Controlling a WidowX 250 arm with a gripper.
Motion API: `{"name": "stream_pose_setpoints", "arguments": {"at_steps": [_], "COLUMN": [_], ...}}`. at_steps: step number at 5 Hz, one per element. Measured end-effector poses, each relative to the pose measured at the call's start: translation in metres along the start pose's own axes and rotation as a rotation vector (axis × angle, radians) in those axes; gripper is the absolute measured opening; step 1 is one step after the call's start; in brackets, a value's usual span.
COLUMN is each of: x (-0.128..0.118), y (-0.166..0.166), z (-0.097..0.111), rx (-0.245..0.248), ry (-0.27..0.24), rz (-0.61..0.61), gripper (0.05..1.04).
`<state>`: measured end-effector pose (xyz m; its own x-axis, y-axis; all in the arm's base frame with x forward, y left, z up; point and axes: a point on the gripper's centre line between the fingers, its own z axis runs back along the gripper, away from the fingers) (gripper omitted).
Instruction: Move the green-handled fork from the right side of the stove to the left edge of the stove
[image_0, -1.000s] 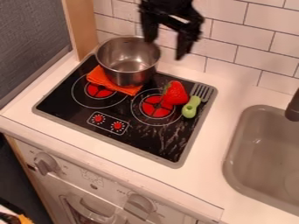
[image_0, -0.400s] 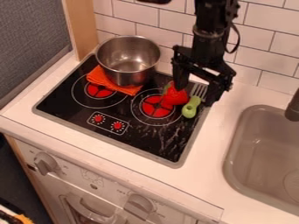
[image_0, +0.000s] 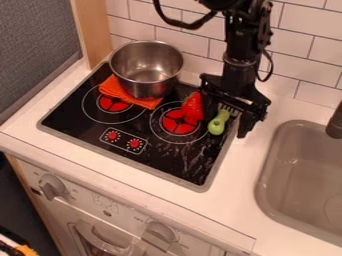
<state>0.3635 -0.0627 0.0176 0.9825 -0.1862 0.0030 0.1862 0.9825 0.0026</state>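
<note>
My gripper (image_0: 225, 125) hangs low over the stove's right edge, open, with its fingers on either side of the green-handled fork (image_0: 218, 123). The fork's grey tines are partly behind the gripper. Just left of the left finger lies a red strawberry (image_0: 192, 107), close against it, on the right burner. A steel pot (image_0: 147, 70) stands at the back left of the stove, on a folded orange cloth (image_0: 121, 93).
The black stove top (image_0: 155, 155) is set in a white counter (image_0: 230, 200). A grey sink (image_0: 300, 175) with a dark faucet (image_0: 335, 122) lies to the right. White wall tiles (image_0: 300, 55) rise behind; a wooden post (image_0: 93, 32) stands at the back left.
The arm has come right and down from above the pot to the fork, its gripper staying open. The strawberry has shifted or tilted slightly to the left beside the finger.
</note>
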Motion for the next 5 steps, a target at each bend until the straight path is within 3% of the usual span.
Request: {"name": "stream_pose_setpoints", "arguments": {"at_steps": [1,3,4,5], "x": [0.007,0.009,0.011,-0.009], "y": [0.000,0.005,-0.002,-0.007], "z": [-0.007,-0.005,0.023,0.073], "rx": [-0.030,-0.030,-0.040,-0.049], "ry": [0.001,0.003,-0.083,-0.212], "rz": [0.010,-0.033,-0.085,-0.154], "gripper": [0.929,0.375,0.358,0.358]}}
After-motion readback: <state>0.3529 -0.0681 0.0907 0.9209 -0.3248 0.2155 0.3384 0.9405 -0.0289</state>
